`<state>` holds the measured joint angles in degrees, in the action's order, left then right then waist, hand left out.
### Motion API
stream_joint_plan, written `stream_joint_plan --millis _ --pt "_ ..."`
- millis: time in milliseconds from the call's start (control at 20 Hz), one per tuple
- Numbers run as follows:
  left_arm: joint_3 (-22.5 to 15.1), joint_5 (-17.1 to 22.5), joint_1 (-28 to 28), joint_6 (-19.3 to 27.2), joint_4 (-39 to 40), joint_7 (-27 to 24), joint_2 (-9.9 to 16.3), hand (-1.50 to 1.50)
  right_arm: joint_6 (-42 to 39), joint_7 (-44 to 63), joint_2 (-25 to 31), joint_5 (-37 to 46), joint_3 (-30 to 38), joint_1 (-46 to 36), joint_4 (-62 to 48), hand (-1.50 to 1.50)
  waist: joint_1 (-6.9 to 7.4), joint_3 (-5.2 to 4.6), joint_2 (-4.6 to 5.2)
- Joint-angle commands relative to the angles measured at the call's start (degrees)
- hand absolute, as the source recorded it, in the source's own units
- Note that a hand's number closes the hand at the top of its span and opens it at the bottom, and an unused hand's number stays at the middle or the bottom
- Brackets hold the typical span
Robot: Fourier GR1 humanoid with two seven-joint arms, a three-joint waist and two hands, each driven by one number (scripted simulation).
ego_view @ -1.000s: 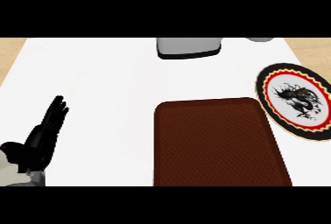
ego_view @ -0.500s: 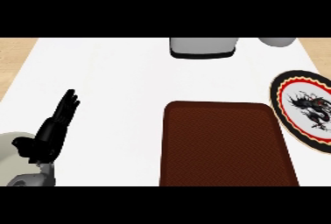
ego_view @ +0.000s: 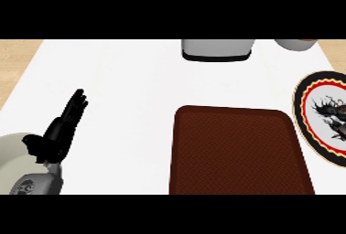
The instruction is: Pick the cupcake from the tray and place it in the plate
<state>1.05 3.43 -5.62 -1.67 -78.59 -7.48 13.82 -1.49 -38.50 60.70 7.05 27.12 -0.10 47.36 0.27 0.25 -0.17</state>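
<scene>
**Brown tray, bare-looking, beside a dragon plate at the counter's right**

Brown and finely woven in texture, the tray (ego_view: 236, 153) fills the lower middle of our head view, its near edge cut off at the bottom. We cannot make out a cupcake anywhere on it or elsewhere on the white counter (ego_view: 135, 77); where the cupcake is, we cannot tell.

Just right of the tray lies the plate (ego_view: 324, 116), round, with a black rim, a yellow zigzag ring, a red ring and a black dragon figure on white. Its right part runs out of view. Tray and plate sit close, with a thin strip of counter between them.

At the far edge we see a grey container with a dark base (ego_view: 216, 49), and to its right a pale cup (ego_view: 296, 44), both cropped by the top of the view. Neither stands between tray and plate.

At lower left our left hand (ego_view: 61, 128) shows above its grey forearm (ego_view: 27, 169), fingers straight and together, pointing away, holding nothing. Wide white counter lies open between it and the tray. Wooden floor (ego_view: 17, 64) shows past the counter's left edge.
</scene>
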Motion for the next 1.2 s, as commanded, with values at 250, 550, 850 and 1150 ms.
stream_joint_plan --millis 250,550,850,1150 --pt "0.7 -1.0 3.2 -0.6 2.3 -0.7 0.1 0.0 2.3 10.5 -7.4 5.7 -9.6 -12.0 4.9 1.5 0.88 -0.28 0.32" --pt "2.1 0.0 -0.5 -1.7 2.3 2.6 0.6 0.0 5.3 14.7 -13.3 10.6 -14.0 -19.0 1.9 1.5 0.52 -0.25 0.32" --pt "1.3 -0.6 4.7 -1.2 -0.6 0.0 -0.8 0.0 8.0 17.8 -19.6 6.1 -9.5 -23.3 -5.5 -1.5 0.77 -0.2 0.3" --pt "1.1 -1.8 0.8 -0.4 0.2 3.7 -1.2 0.0 9.3 22.5 -22.8 9.5 -11.7 -30.7 -13.4 -1.5 0.59 -0.21 0.35"
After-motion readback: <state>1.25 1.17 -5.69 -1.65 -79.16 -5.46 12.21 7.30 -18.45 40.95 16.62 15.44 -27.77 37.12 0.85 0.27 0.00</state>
